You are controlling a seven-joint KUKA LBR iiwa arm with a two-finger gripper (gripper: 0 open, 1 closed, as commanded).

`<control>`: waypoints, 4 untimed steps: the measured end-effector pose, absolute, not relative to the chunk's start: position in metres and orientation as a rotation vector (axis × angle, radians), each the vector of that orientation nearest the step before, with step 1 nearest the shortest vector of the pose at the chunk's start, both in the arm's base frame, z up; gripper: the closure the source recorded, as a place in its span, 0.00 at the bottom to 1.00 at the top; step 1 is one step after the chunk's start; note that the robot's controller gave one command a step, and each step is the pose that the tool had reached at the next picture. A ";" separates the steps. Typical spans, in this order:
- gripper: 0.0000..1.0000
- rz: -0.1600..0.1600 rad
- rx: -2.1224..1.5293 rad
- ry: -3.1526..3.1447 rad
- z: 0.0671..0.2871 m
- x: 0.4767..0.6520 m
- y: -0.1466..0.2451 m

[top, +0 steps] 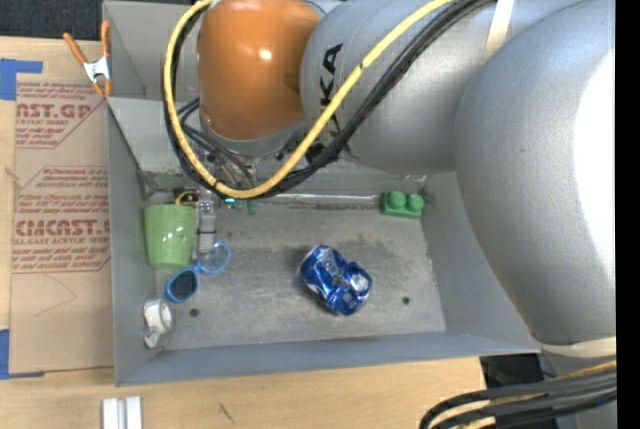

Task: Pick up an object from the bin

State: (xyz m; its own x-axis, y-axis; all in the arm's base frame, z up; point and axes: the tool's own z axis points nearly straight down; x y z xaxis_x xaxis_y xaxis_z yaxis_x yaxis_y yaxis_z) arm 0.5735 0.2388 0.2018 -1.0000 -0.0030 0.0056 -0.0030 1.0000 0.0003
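Hovering at the bin's (300, 357) left | green cup (168, 235) by the left wall | gripper (207, 229) just beside the cup, above a pale blue ring (214, 260); open or closed cannot be told | crumpled blue wrapper (336, 280) mid-floor, green block (402, 204) at back, well apart | step: likely approach; next needs a descent clear of the cup

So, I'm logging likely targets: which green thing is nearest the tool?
The green cup by the bin's left wall, right beside the tool; the green brick lies apart near the back wall.
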 end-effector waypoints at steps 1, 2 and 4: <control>0.00 -0.018 0.012 -3.170 0.095 0.571 0.247; 1.00 -0.021 0.012 -3.169 0.094 0.571 0.249; 1.00 -0.003 0.079 -3.147 0.225 0.578 0.235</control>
